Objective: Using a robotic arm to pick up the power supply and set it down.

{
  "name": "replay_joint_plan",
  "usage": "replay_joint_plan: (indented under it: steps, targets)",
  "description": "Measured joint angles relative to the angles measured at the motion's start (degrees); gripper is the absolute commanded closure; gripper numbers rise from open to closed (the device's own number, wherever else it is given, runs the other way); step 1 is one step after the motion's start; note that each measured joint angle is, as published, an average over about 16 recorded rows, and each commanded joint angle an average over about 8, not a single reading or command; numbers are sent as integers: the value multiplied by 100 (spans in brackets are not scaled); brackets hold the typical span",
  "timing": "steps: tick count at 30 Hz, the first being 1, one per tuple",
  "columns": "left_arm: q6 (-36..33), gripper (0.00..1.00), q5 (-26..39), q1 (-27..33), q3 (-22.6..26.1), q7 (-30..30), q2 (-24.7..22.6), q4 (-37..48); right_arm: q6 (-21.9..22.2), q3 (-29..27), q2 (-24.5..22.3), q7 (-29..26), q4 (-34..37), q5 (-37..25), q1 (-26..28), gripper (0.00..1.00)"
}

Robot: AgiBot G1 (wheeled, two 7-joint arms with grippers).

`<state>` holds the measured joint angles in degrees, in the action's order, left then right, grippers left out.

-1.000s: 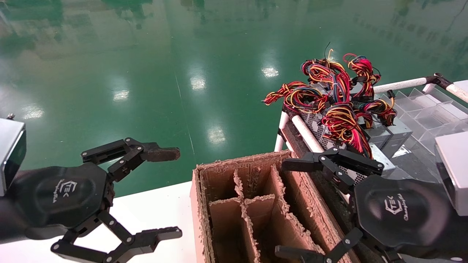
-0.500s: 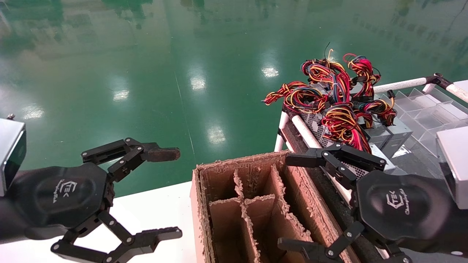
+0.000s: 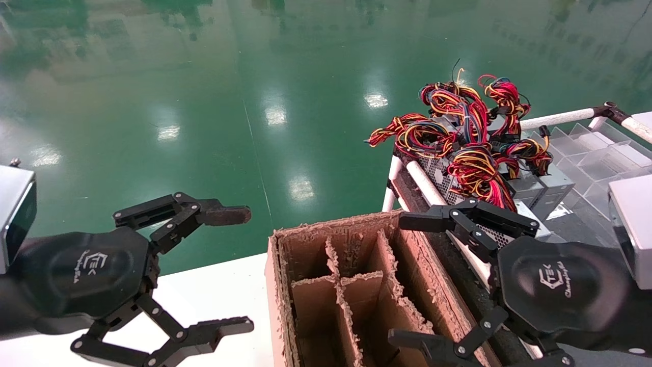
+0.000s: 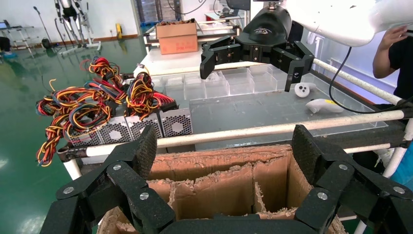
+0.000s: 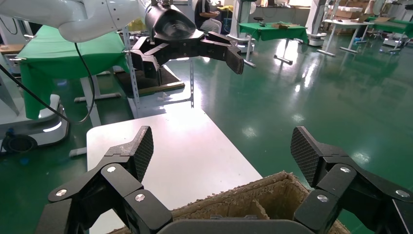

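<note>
Left gripper: on the left of the head view we see the left gripper [image 3: 239, 270] over the white table [image 3: 219, 295], its jaws spread wide and holding nothing. Its upper fingertip pad [image 3: 226, 215] is rusty-brown.

White table: it lies under the left gripper and runs up against the left wall of the cardboard box [image 3: 356, 285].

Cardboard box: a brown box with ragged edges, split by cardboard dividers into compartments, standing between the two grippers. From the left wrist view we look across the cardboard box [image 4: 229, 175] toward the rack.

Right gripper: the right gripper [image 3: 407, 283] hangs over the right edge of the box, jaws wide apart and gripping nothing; its upper finger [image 3: 423, 221] reaches toward the rack rail. In the left wrist view we see the same right gripper [image 4: 253, 56] in the air above the clear trays.

Power supply: the power supply [image 3: 530, 191], one of several grey metal boxes with perforated sides, sits in a row on the rack beyond the right gripper, untouched, under a tangle of red, yellow and black wires [image 3: 468, 132]. We cannot tell which box is the one meant.

Rack: white tube rails [image 3: 425, 186] frame it; clear plastic trays [image 3: 596, 153] lie to the right of the boxes.

Floor: a glossy green floor [image 3: 204, 102] lies behind everything.
</note>
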<state>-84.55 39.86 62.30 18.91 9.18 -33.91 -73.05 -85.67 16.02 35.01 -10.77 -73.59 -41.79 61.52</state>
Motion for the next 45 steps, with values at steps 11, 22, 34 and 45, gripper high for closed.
replay_joint_plan:
  steps: [11, 22, 34, 45]
  targets:
    - [0, 0, 0, 0, 0, 0, 0, 0, 0, 0, 0, 4, 7, -4, 4, 0]
    - [0, 0, 0, 0, 0, 0, 0, 0, 0, 0, 0, 5, 12, -8, 7, 0]
    - [0, 0, 0, 0, 0, 0, 0, 0, 0, 0, 0, 5, 14, -9, 8, 0]
    - [0, 0, 0, 0, 0, 0, 0, 0, 0, 0, -1, 5, 14, -9, 8, 0]
